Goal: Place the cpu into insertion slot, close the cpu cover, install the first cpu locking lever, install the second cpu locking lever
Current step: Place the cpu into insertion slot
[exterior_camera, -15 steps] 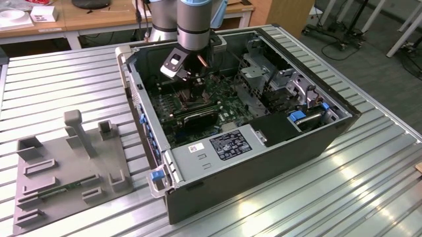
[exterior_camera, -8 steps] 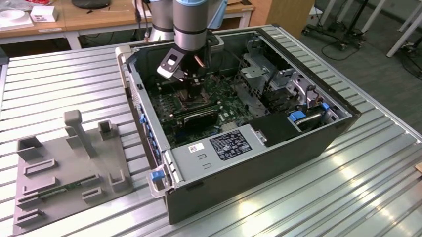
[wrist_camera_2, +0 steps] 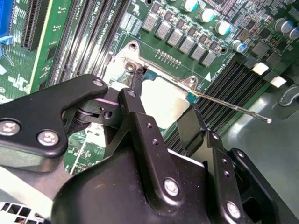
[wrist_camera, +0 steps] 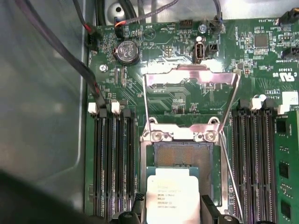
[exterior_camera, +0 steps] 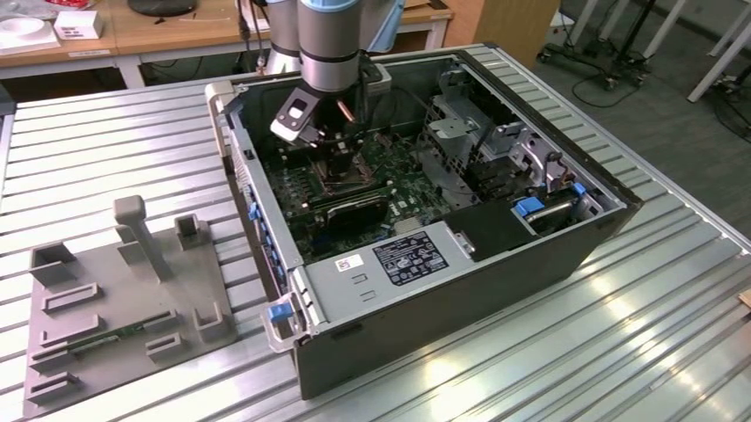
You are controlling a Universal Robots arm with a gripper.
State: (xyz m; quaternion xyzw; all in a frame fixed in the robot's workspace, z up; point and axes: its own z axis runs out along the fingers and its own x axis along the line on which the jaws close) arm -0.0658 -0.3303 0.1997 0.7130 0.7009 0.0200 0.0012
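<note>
A: While the jaws clamp the cpu point(wrist_camera: 172, 200), how far along is it?
B: Nothing seated. It hangs over part of the slot point(wrist_camera: 183, 158); the cover point(wrist_camera: 191, 74) stands open beyond the slot, one lever point(wrist_camera_2: 233, 107) loose beside it.
A: Hidden?
B: Whether cpu touches slot; its edge is cut off.

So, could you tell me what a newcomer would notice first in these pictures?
The robot arm reaching down into the open computer case on the slatted metal table stands out first. In the first wrist view, its gripper holds the cpu at the bare insertion slot, with the cpu cover swung open.
</note>
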